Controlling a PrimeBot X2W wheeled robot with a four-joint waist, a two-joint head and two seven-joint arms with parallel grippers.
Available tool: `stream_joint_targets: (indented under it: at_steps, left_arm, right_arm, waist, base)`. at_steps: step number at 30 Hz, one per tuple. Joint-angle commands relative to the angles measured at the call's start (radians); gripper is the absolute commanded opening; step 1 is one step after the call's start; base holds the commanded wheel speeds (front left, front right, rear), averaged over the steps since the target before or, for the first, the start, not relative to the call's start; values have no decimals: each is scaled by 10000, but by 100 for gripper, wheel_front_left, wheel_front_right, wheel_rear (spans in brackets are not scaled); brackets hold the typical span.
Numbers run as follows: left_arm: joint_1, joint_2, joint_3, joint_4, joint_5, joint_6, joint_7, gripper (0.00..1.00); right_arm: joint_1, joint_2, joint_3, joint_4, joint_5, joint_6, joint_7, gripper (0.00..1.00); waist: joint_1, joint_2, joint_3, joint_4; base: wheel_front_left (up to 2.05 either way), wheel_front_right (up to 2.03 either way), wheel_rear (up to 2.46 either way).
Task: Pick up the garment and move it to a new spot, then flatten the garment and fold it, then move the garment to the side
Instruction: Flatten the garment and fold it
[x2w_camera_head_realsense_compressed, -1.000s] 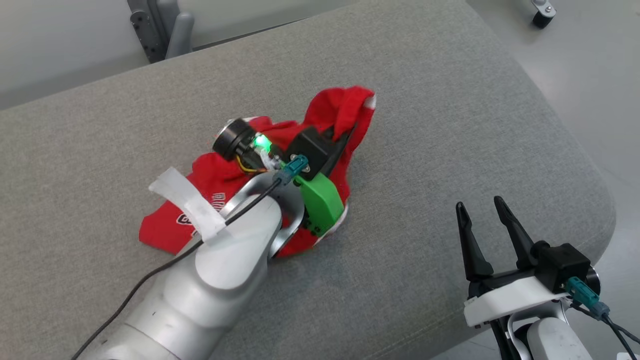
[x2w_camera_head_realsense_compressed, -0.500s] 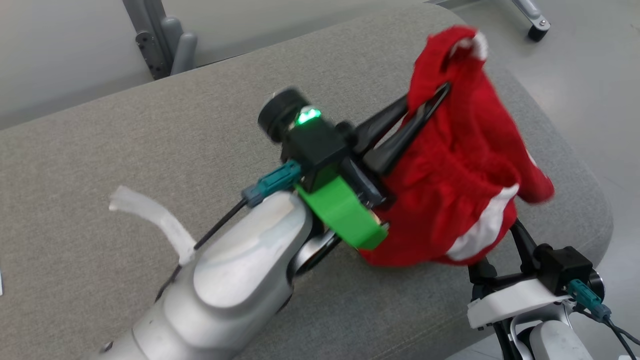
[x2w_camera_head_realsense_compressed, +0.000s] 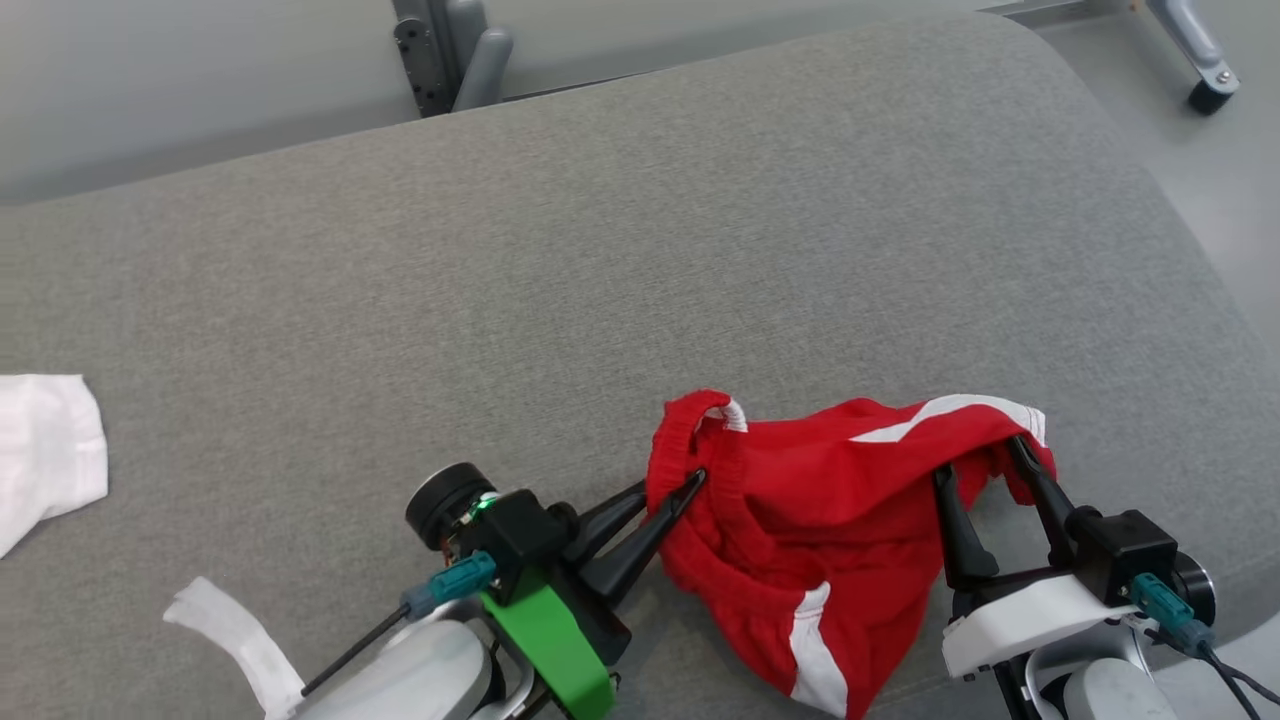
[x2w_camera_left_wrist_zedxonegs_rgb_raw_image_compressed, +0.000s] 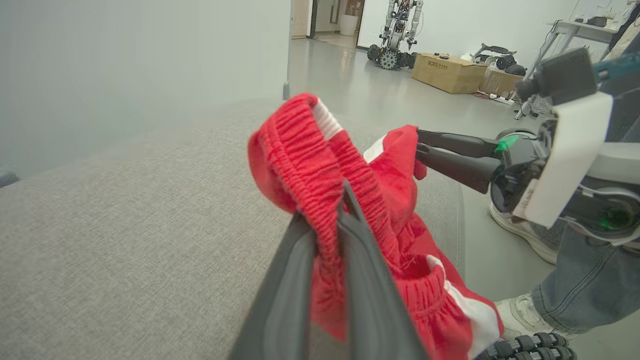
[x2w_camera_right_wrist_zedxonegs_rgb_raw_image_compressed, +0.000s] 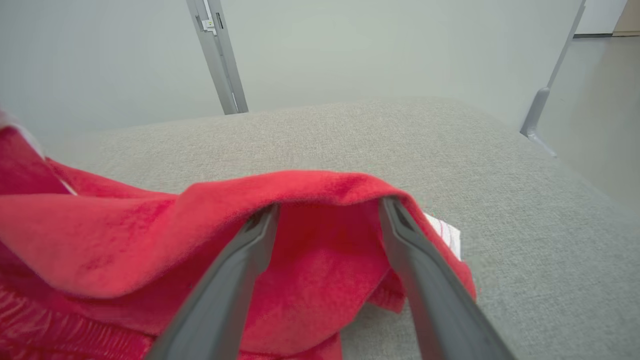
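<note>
At the near edge of the big grey cushion (x2w_camera_head_realsense_compressed: 600, 250), the red garment (x2w_camera_head_realsense_compressed: 820, 520) lies in a bunch between the two claws. It looks like a pair of shorts. Its long side runs from left to right, across the front of the robot.

The left gripper (x2w_camera_head_realsense_compressed: 685, 485) is pinched tight on the stretchy waistband (x2w_camera_left_wrist_zedxonegs_rgb_raw_image_compressed: 300, 150), which is ribbed and wrinkly. That end is held up a little off the cushion.

The right gripper (x2w_camera_head_realsense_compressed: 978, 460) is spread wide. It holds nothing. The other end of the red cloth hangs over its two long dark fingers like a little tent, so the cloth touches them but is not squeezed. This loose end is closest to the right arm, so I think that arm is the best one to grab it. Then both claws could pull the shorts out flat.

The cloth is soft and floppy, with white stripes (x2w_camera_head_realsense_compressed: 930, 410) along its edges. The cushion feels rough and woven by its look. A white cloth (x2w_camera_head_realsense_compressed: 45, 450) lies far off to the left.
</note>
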Motion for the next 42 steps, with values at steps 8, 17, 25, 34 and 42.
stream_joint_targets:
  at_steps: [8, 17, 25, 34, 42]
  left_arm:
    - [951, 320, 526, 278, 352, 5, -6, 100]
    - [2411, -92, 2902, 1061, 46, 7, -6, 100]
    - [4071, -1262, 5514, 392, 701, 6, -5, 100]
    - [4636, -2109, 6669, 616, 1340, 6, -7, 100]
    - [4978, -2600, 7335, 1029, 1800, 182, -7, 100]
  right_arm:
    - [143, -33, 96, 123, -221, -3, -31, 100]
    - [489, -37, 409, 50, -440, -3, -31, 100]
    - [1019, -124, 333, -543, -691, -3, -31, 100]
    - [1202, -205, 426, -874, -841, -3, -32, 100]
    - [1280, -211, 267, -1080, -888, -3, -31, 100]
  waist:
    - [0, 31, -155, 1347]
    - [0, 31, -599, 1611]
    - [0, 31, -1171, 1523]
    - [0, 31, -1607, 1133]
    - [0, 31, -1814, 920]
  base:
    - [0, 0, 0]
    - [0, 0, 0]
    - [0, 0, 0]
    - [0, 0, 0]
    - [0, 0, 0]
